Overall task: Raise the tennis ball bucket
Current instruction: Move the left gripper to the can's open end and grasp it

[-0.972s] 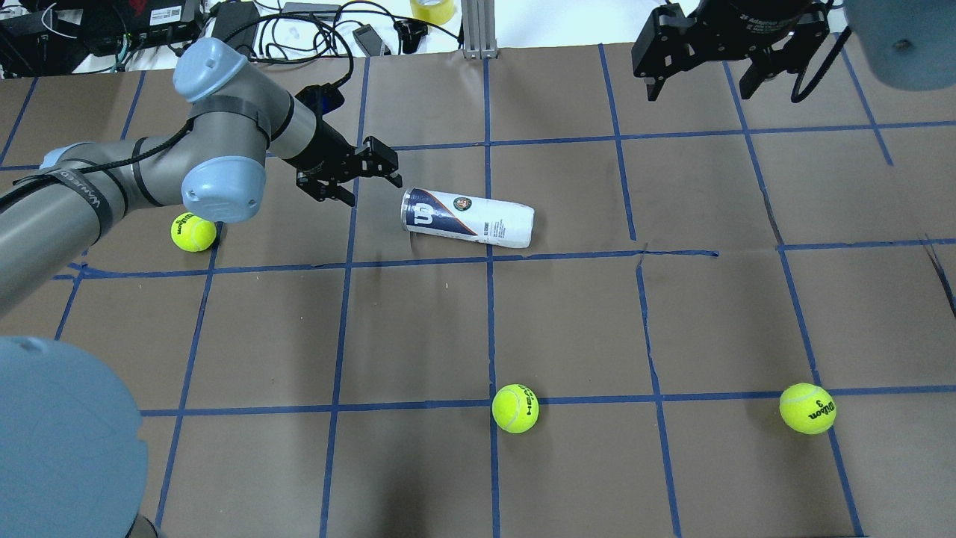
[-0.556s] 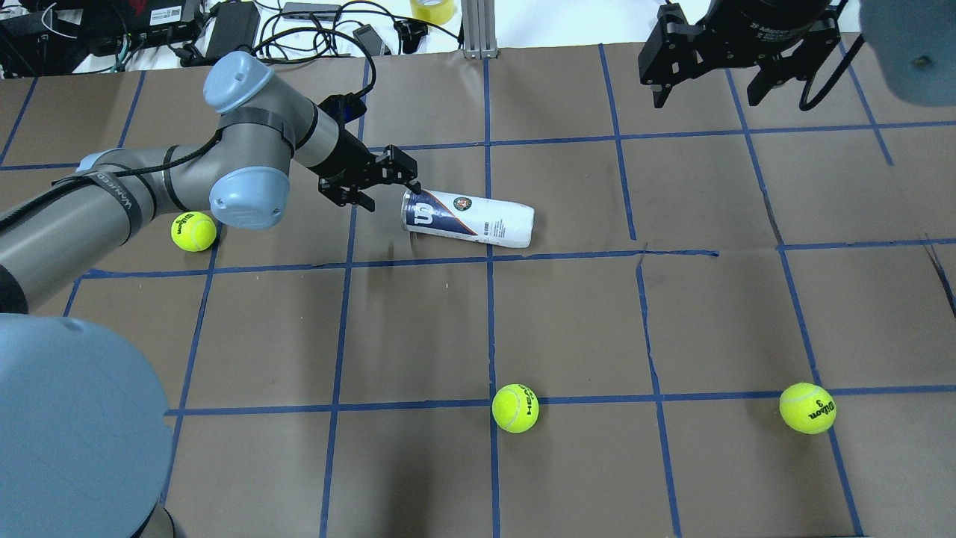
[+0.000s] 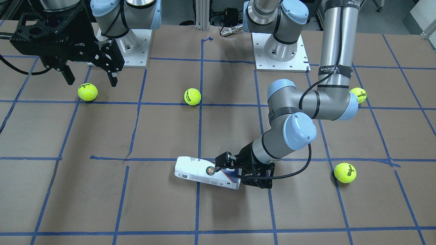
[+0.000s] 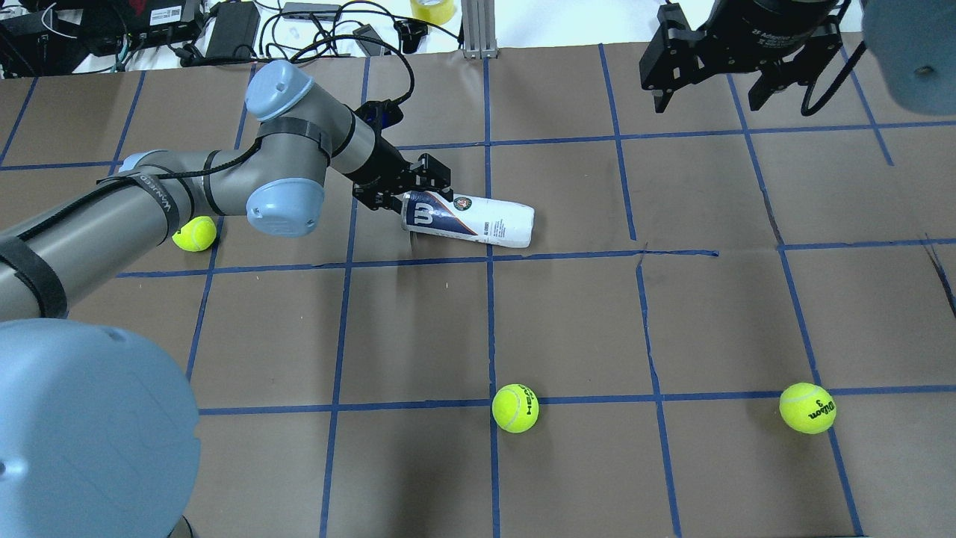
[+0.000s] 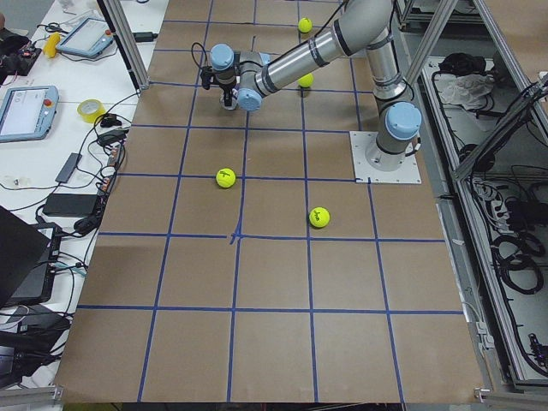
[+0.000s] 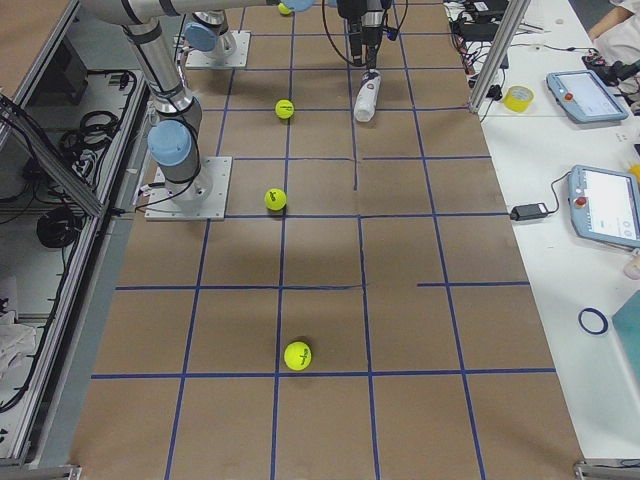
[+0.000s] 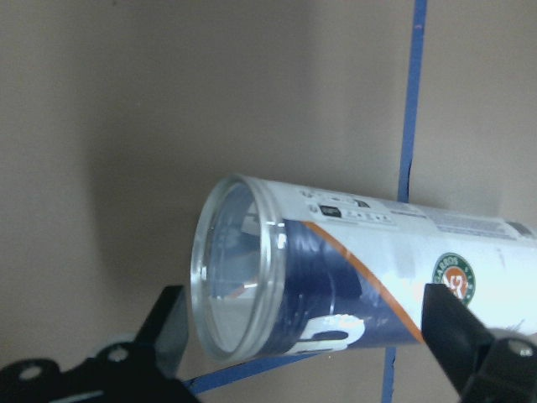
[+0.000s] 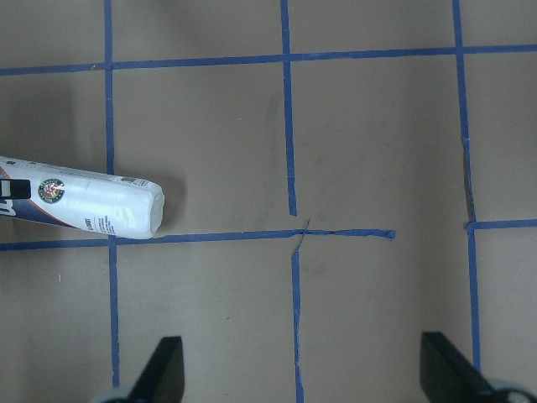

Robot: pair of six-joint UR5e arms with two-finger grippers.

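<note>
The tennis ball bucket (image 4: 478, 221) is a slim tube with a white label, a navy band and a W logo. It lies on its side on the brown table; it also shows in the front view (image 3: 201, 173) and the right side view (image 6: 366, 97). My left gripper (image 4: 409, 190) is open and low at the tube's clear lid end, one finger on each side. In the left wrist view the tube (image 7: 352, 277) lies between the spread fingers (image 7: 168, 327). My right gripper (image 4: 709, 82) is open and empty, high above the far right; its wrist view shows the tube's other end (image 8: 92, 208).
Tennis balls lie on the table: one beside my left arm (image 4: 194, 233), one at the near middle (image 4: 515, 408), one at the near right (image 4: 807, 408). Another ball (image 3: 345, 172) lies beyond my left arm. Cables and devices (image 4: 224, 26) line the far edge.
My left arm has reached right, toward the tube; its open fingers went from short of the lid end to straddling it. The tube has not moved. The right gripper barely shifted.
</note>
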